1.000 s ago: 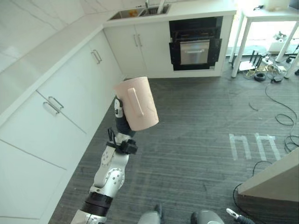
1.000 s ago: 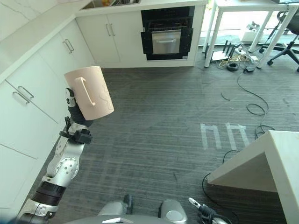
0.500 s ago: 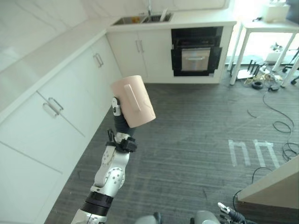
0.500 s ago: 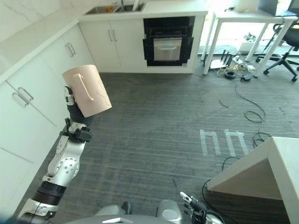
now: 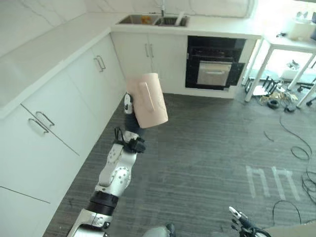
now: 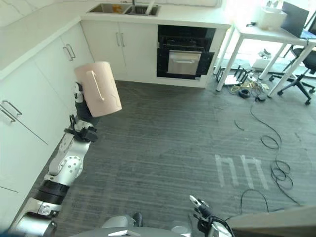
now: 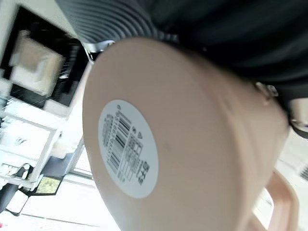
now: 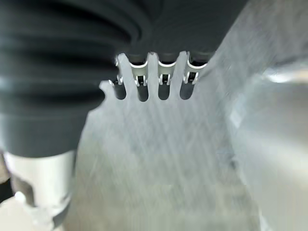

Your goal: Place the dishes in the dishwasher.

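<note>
Mug (image 5: pixel 147 100) tipped well forward, base back

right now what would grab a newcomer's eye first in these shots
The pale pink mug, held up over the grey floor by the left hand beside the white cabinets. Next comes the black oven set in the far counter, with the sink above and to its left.
</note>
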Robot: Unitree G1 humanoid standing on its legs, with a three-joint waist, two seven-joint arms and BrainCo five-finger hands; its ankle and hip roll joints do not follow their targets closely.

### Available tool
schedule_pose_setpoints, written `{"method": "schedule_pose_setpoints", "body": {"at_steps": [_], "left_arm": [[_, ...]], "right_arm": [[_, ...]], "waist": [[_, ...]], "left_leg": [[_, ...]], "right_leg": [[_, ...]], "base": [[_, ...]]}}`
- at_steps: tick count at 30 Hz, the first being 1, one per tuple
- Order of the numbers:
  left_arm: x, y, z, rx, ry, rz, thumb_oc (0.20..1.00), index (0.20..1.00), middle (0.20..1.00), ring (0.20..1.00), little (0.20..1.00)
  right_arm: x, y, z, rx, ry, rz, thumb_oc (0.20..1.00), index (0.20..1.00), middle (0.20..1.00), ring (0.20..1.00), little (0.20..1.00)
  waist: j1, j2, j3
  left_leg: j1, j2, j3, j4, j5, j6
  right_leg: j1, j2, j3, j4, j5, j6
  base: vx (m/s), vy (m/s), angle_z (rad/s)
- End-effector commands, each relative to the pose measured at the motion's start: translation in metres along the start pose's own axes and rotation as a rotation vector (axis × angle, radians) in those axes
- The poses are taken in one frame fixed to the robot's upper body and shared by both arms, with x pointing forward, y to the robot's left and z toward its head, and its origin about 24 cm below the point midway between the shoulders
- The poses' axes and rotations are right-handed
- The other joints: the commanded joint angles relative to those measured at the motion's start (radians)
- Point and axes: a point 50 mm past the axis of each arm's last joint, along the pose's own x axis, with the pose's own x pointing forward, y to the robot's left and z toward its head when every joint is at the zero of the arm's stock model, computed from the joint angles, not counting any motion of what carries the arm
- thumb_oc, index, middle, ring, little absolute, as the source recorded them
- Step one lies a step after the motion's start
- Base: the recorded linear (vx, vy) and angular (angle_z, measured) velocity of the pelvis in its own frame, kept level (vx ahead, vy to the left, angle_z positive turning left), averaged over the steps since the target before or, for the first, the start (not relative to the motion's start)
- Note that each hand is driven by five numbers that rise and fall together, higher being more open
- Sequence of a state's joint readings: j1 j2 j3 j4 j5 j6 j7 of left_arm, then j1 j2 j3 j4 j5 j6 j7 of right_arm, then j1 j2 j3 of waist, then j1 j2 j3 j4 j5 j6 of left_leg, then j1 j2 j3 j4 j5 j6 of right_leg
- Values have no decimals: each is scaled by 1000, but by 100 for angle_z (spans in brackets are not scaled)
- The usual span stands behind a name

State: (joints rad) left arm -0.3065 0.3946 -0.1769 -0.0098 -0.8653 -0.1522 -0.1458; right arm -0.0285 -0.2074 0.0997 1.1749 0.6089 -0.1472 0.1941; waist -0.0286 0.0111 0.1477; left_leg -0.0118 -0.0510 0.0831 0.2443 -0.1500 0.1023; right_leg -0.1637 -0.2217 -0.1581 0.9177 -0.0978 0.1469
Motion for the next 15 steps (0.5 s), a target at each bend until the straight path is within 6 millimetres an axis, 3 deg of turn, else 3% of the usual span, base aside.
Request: {"method": "schedule_pose_setpoints", "body": {"at_steps": [1, 2, 3, 5, 7, 10, 11, 12, 13, 14, 15], "left_arm": [[-2, -10, 18, 88, -83, -48, 200, 200, 200, 200, 200], [-2, -10, 19, 108, -82, -53, 200, 200, 200, 200, 200], [-3, -10, 21, 125, -82, -55, 200, 200, 200, 200, 200], [-2, -12, 26, 150, -86, -62, 200, 200, 200, 200, 200], [-5, -12, 29, 164, -97, -72, 200, 200, 200, 200, 200], [-14, -11, 31, 157, -154, -34, 200, 200, 200, 200, 200], [-17, -11, 29, 153, -157, 0, 200, 200, 200, 200, 200], [-19, -12, 27, 155, -158, 16, 200, 200, 200, 200, 200], [-20, -15, 28, 166, -168, 12, 200, 200, 200, 200, 200], [-21, -15, 29, 168, -173, 12, 200, 200, 200, 200, 200], [-20, -15, 29, 160, -177, 10, 200, 200, 200, 200, 200]], "right_arm": [[1, -7, 24, -18, -108, 1, 1000, 1000, 1000, 1000, 1000], [1, -7, 26, -9, -119, 5, 1000, 1000, 1000, 1000, 1000], [1, -7, 29, 0, -130, 8, 1000, 1000, 1000, 1000, 1000], [2, -6, 33, 6, -139, 18, 1000, 1000, 1000, 1000, 1000], [3, -4, 33, 1, -136, 17, 1000, 1000, 1000, 1000, 1000], [3, -7, 31, -10, -109, -8, 1000, 1000, 1000, 1000, 1000], [4, -9, 30, -9, -90, -26, 1000, 1000, 1000, 1000, 1000], [4, -10, 31, -33, -82, -36, 1000, 1000, 1000, 1000, 1000], [3, -13, 34, -49, -87, -44, 1000, 1000, 1000, 1000, 1000], [3, -15, 35, -55, -91, -48, 1000, 1000, 1000, 1000, 1000], [2, -18, 36, -60, -98, -55, 1000, 1000, 1000, 1000, 1000]], "waist": [[-8, 26, 2], [-11, 22, 6], [-15, 6, 13], [-14, -22, 19], [-5, -25, 22], [-1, -22, -4], [-5, -15, -15], [0, -10, -18], [8, -16, 0], [8, -16, 10], [6, -17, 20]], "left_leg": [[-62, 8, -29, 56, -77, -25], [-52, 7, -32, 56, -87, -27], [-33, -6, -27, 56, -104, -26], [11, -28, -13, 56, -145, -23], [45, -27, -9, 56, -174, -21], [119, -30, -25, 56, -213, -28], [172, -22, -21, 56, -210, -43], [215, -8, 3, 56, -122, -70], [190, 24, 43, 175, 46, -118], [138, 52, 64, 274, 84, -137], [81, 109, 102, 369, 126, -151]], "right_leg": [[74, 132, -53, -461, 98, -20], [74, 145, -49, -560, 102, -22], [31, 128, -41, -618, 98, -17], [-113, 74, 0, -618, 101, 9], [-166, 51, -8, -618, 101, 21], [-112, 77, -8, -618, 103, 1], [-84, 99, -3, -618, 91, -24], [-53, 115, -5, -618, 66, -49], [4, 127, 9, -618, 33, -84], [31, 133, 5, -618, 18, -100], [68, 138, -10, -618, -3, -125]], "base": [[224, -173, -21], [254, -227, -16], [251, -216, -10], [338, -300, -12], [446, -335, -12], [578, -359, -14], [635, -358, -16], [720, -460, -7], [528, -397, -7], [429, -397, -4], [288, -285, -21]]}}
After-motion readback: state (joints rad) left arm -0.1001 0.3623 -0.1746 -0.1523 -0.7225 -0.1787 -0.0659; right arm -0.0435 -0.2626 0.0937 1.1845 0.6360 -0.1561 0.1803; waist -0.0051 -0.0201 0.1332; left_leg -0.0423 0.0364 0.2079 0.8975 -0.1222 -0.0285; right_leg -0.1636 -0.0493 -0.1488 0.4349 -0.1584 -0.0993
